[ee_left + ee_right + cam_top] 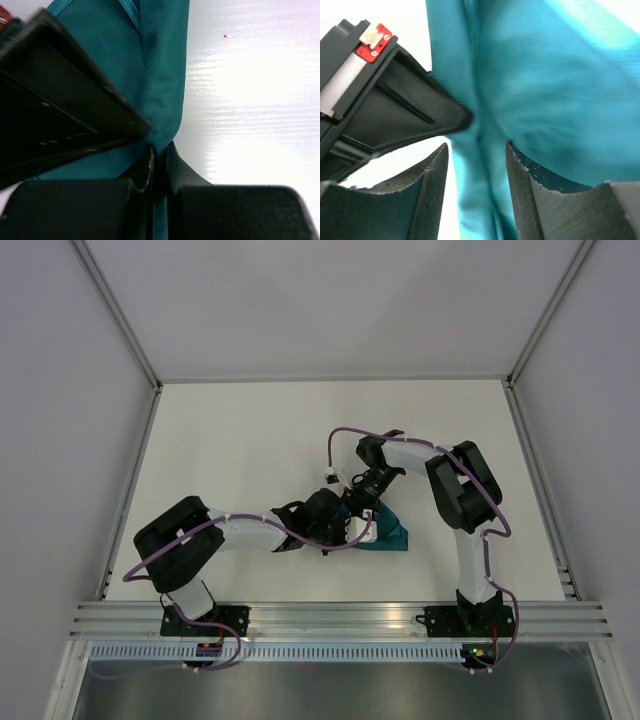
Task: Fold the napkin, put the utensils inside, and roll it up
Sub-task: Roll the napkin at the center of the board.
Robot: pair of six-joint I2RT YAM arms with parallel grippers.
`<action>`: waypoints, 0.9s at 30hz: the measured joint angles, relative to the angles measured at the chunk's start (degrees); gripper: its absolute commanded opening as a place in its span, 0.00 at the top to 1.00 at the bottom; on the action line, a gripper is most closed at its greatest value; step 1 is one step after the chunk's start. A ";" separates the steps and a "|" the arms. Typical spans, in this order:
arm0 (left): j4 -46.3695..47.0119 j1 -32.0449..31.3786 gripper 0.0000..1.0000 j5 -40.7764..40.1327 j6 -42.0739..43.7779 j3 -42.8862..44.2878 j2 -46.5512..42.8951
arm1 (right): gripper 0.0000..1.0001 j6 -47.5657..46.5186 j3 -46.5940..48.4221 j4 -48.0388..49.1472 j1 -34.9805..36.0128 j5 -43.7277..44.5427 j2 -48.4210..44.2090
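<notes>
The teal napkin [395,537] lies bunched on the white table just right of the middle, with both grippers meeting over its left end. In the left wrist view my left gripper [160,152] is shut on a narrow fold of the napkin [165,75]. My right gripper [477,150] stands open, and a hanging ridge of the napkin [560,85] runs between its fingers without being clamped. From above, the left gripper [352,530] and right gripper [365,508] almost touch. The utensils are hidden.
The white table [250,440] is walled by grey panels on the left, right and back, with a metal rail [340,618] along the near edge. Each gripper's body crowds the other's wrist view, the right gripper's body [65,110] and the left gripper's body [385,100].
</notes>
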 measured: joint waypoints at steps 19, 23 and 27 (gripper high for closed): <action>-16.13 8.61 0.98 19.39 -8.55 14.93 10.75 | 0.44 15.96 -11.37 29.49 -18.78 5.18 -20.11; -20.35 11.08 0.98 24.68 -10.45 19.10 14.67 | 0.44 17.18 -14.43 33.20 -20.59 5.14 -24.81; -25.57 13.25 0.98 29.64 -12.74 23.98 19.15 | 0.43 17.38 -19.41 35.87 -20.96 5.18 -29.68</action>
